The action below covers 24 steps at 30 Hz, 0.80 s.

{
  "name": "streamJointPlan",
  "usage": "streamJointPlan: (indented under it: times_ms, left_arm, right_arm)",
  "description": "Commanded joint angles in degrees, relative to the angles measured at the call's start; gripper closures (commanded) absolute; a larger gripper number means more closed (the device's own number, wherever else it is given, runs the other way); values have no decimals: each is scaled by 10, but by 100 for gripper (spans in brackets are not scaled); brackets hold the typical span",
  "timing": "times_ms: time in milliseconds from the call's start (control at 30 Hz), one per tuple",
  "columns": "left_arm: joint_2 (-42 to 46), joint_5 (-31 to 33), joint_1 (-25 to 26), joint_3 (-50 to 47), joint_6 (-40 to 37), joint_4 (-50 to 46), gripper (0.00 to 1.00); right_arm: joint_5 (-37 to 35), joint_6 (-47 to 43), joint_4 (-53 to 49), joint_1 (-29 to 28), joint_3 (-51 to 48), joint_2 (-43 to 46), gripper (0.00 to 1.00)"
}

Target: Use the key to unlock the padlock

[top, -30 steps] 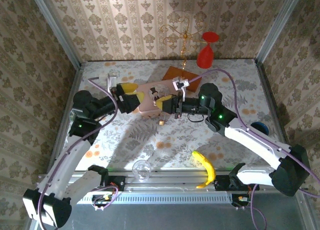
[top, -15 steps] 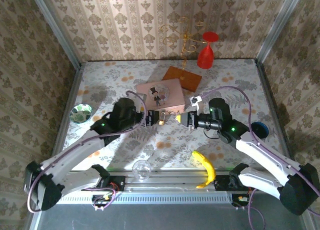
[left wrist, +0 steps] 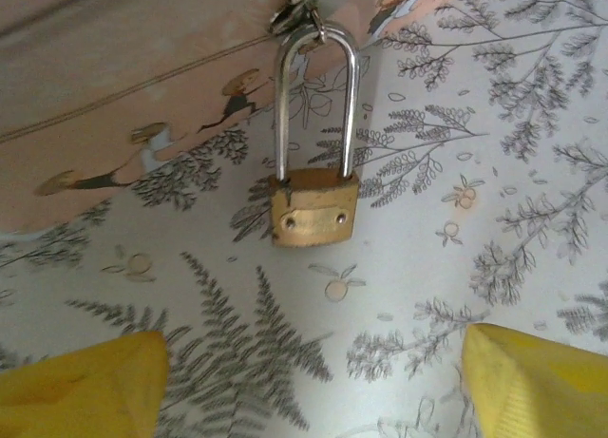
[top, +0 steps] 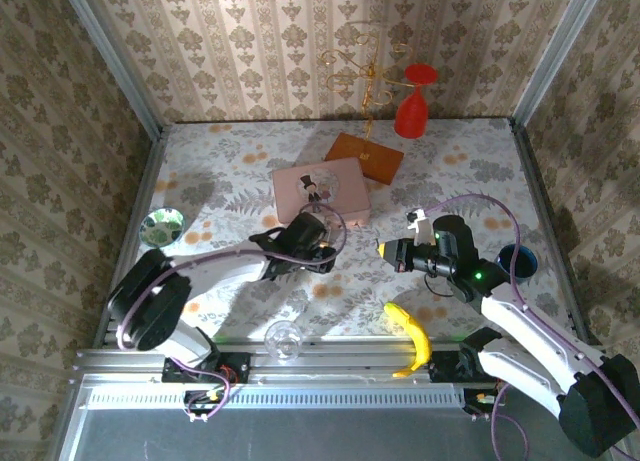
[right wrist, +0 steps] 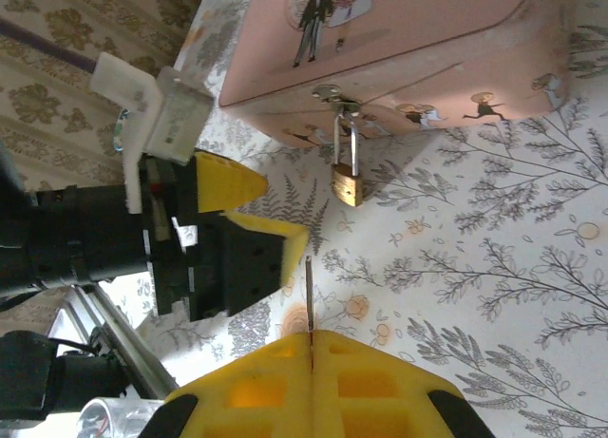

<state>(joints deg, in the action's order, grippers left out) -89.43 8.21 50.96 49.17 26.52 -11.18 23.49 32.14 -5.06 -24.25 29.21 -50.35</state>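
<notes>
Your left gripper (left wrist: 313, 362) is released, its yellow fingers (left wrist: 85, 386) spread wide just short of the padlock (left wrist: 313, 208). That padlock lies flat on the bench (left wrist: 513, 153) about midway between the side edges, its shackle (left wrist: 316, 86) hooked through the hasp (right wrist: 332, 94) on the near-edge side of the pink box (left wrist: 114, 96). Your right gripper (right wrist: 312, 341) is clenched on the key (right wrist: 309, 291), whose blade points toward the padlock but stays apart from it.
</notes>
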Motion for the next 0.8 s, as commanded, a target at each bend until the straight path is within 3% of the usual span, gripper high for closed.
streamJointPlan:
  times_ms: [0, 233, 633, 767]
  left_arm:
    - [-46, 35, 3, 47, -12, 8, 27]
    - [-121, 73, -4, 101, -17, -3, 27]
    - [-164, 82, -23, 123, -2, 11, 47]
    - [-166, 84, -28, 122, 15, 23, 58]
  right_arm:
    - [-26, 8, 1, 2, -11, 7, 100]
    - [-30, 6, 12, 3, -12, 11, 100]
    - [-21, 6, 32, 4, -1, -15, 100]
    - [-21, 3, 35, 4, 4, -31, 100]
